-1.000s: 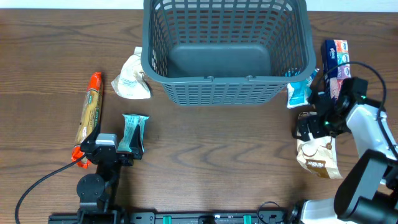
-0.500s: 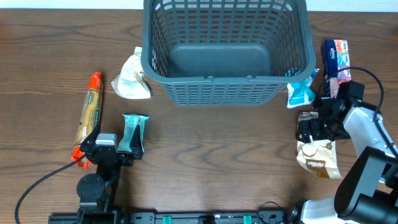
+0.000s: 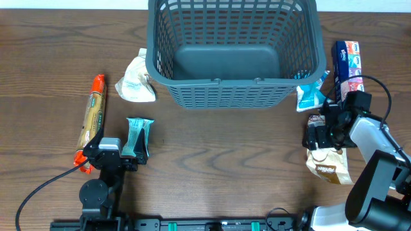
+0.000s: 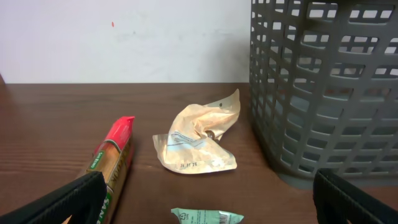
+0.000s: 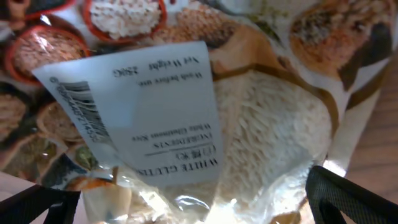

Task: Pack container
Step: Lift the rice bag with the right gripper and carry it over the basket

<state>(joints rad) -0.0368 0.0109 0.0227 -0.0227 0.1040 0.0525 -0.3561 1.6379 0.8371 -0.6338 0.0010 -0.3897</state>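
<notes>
packet of grain (image 3: 329,165) under right gripper (image 3: 320,135), jaws spread; left gripper (image 3: 119,154) released beside green snack (image 3: 139,135).

Pretty plain setup. A dark brown wooden table (image 3: 212,160) with wavy grain fills almost the whole overhead frame, apart from a thin pale strip (image 3: 70,4) along the top edge. In the left wrist view the upper half is a bare white wall (image 4: 124,43) right behind the table, with one tiny red speck (image 4: 112,25) at upper left. The light is soft and even, with only faint shadows.
</notes>
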